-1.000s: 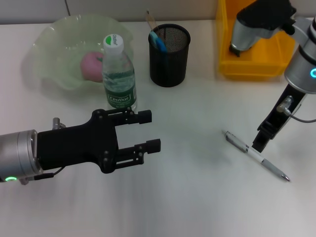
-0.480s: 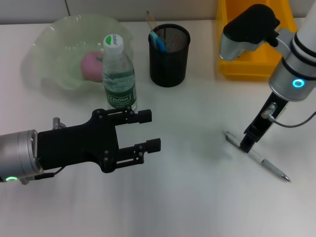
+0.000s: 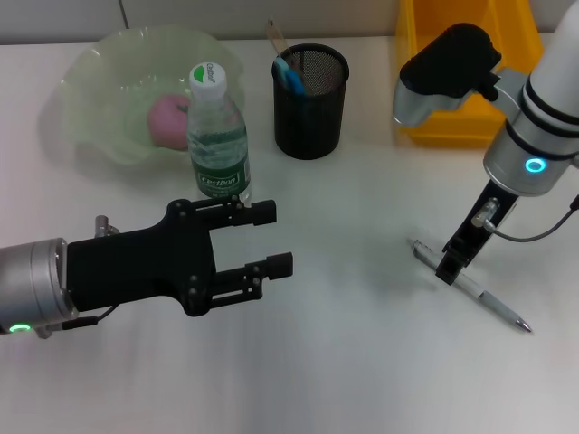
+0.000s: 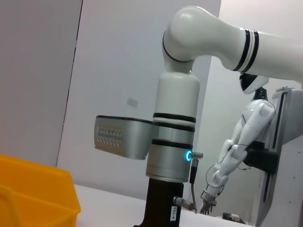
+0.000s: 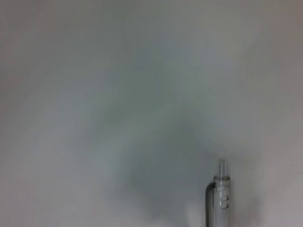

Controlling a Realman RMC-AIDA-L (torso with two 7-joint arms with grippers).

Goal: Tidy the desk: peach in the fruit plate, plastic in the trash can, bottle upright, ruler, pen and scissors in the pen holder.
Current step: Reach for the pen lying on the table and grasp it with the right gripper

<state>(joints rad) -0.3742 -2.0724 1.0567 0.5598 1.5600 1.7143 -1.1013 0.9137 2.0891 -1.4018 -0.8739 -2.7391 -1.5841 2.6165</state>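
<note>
A clear pen (image 3: 472, 288) lies slanted on the white desk at the right. My right gripper (image 3: 450, 266) points down at its upper end; the right wrist view shows the pen's cap end (image 5: 218, 200) close below. My left gripper (image 3: 274, 239) hovers open and empty, low at the left, just in front of the upright bottle (image 3: 217, 134). A pink peach (image 3: 164, 120) rests in the green fruit plate (image 3: 99, 86). The black mesh pen holder (image 3: 310, 90) holds a blue-handled item and a wooden strip. Plastic is in view.
A yellow bin (image 3: 461, 99) stands at the back right, partly behind my right arm, and its corner (image 4: 33, 198) shows in the left wrist view. Open desk lies between the two grippers and along the front.
My right arm has swung left and its gripper has slid along the pen toward the upper end. The left arm, bottle and pen have not moved.
</note>
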